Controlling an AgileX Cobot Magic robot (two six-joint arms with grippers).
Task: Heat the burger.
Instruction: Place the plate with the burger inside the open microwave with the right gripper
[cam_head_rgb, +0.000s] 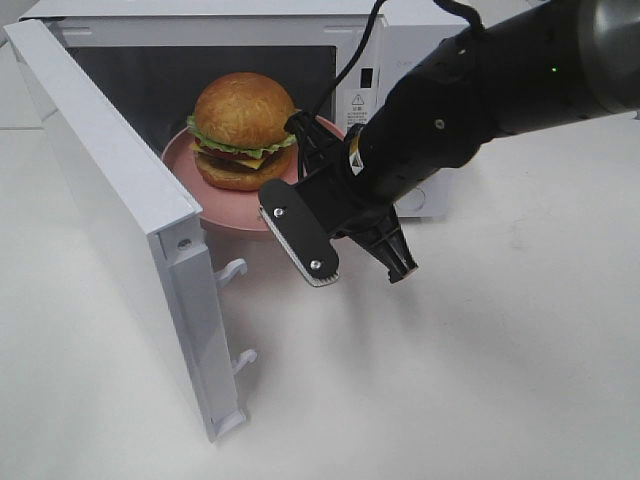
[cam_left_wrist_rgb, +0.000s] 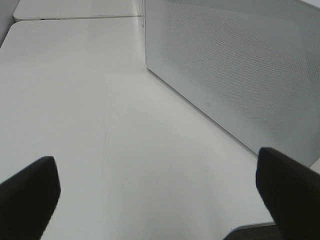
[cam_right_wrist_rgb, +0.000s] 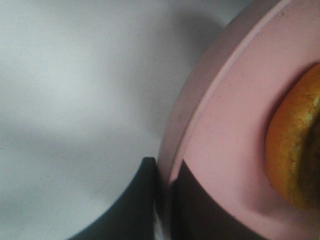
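Across the wide white tabletop (cam_head_rgb: 500, 380) stands the boxy white microwave oven (cam_head_rgb: 400, 40), its dark cavity facing us. Its white door (cam_head_rgb: 110, 180) is swung fully out on the left of the high view. From the right, the bulky black right arm (cam_head_rgb: 480, 100) reaches down toward the oven's mouth.

At that mouth sits the round pink plate (cam_head_rgb: 185, 160), its far half against the dark cavity and its near rim about level with the sill. Whether it rests on the oven floor or hangs just above it, we cannot tell. Upright on the plate stands the tall burger (cam_head_rgb: 243, 130), with glossy golden-brown bun, green lettuce frill, yellow cheese and dark patty.

The right gripper (cam_right_wrist_rgb: 164, 164) is closed down narrow on the plate's near rim, one dark finger on each side of the pink edge, as the right wrist view shows. It touches the plate only, not the burger. From this gripper the burger lies further in, toward the cavity. We judge that the coming move is a straight push along that line, deeper into the oven. The plate should stay level, since the burger's long axis is vertical and it could topple.

The left gripper (cam_left_wrist_rgb: 159, 189) is spread wide and holds nothing. It hovers over bare table near a white, finely dotted panel (cam_left_wrist_rgb: 240, 65) that we take for a face of the oven. The right arm is clearly the nearer one.
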